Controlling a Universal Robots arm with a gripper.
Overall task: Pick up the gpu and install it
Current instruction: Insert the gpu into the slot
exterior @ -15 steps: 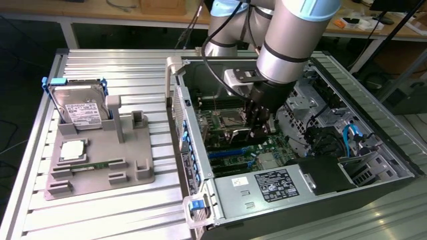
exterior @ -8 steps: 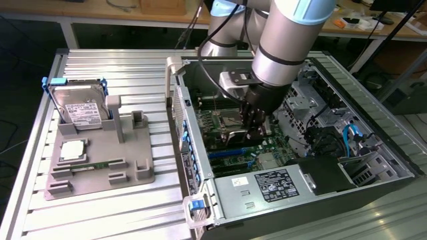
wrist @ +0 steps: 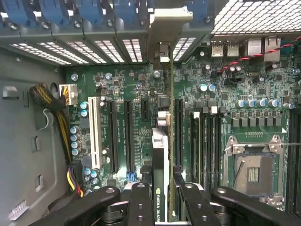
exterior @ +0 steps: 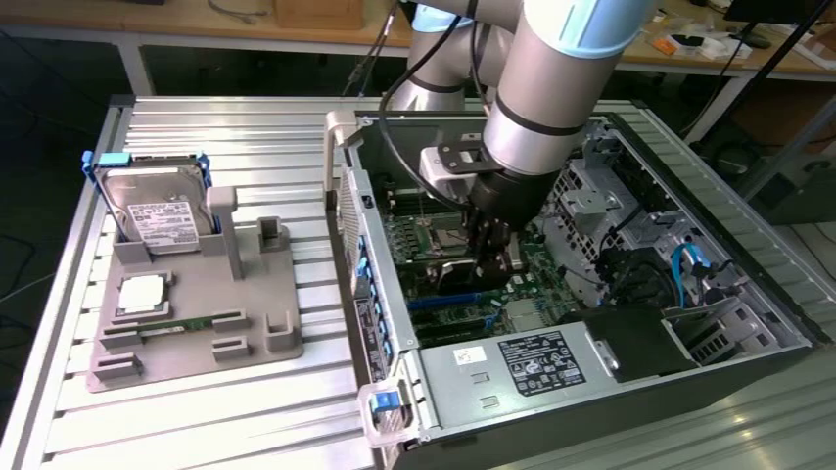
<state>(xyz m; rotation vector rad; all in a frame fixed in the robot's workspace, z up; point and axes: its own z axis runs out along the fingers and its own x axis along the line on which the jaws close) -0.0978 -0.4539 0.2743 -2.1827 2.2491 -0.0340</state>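
In the exterior view the tool [exterior: 491,257] is down inside the open computer case [exterior: 731,294] on the worktop [exterior: 196,421]. In the wrist view it is partly closed, gripping the gpu [wrist: 161,150], which stands edge-on over the motherboard [wrist: 117,94] slots, its bracket at the case's rear wall

Green covers the motherboard [wrist: 131,117], its slots black but for one white. The gpu [wrist: 159,181] has a black shroud with white lettering. The gripper [wrist: 164,190] is black, the latches [wrist: 94,9] blue, the case wall [wrist: 28,141] grey, and the hard drive [exterior: 157,201] silver, white-labelled.

Slatted table [exterior: 196,421] bears grey holder [exterior: 196,294] and computer case [exterior: 451,406].
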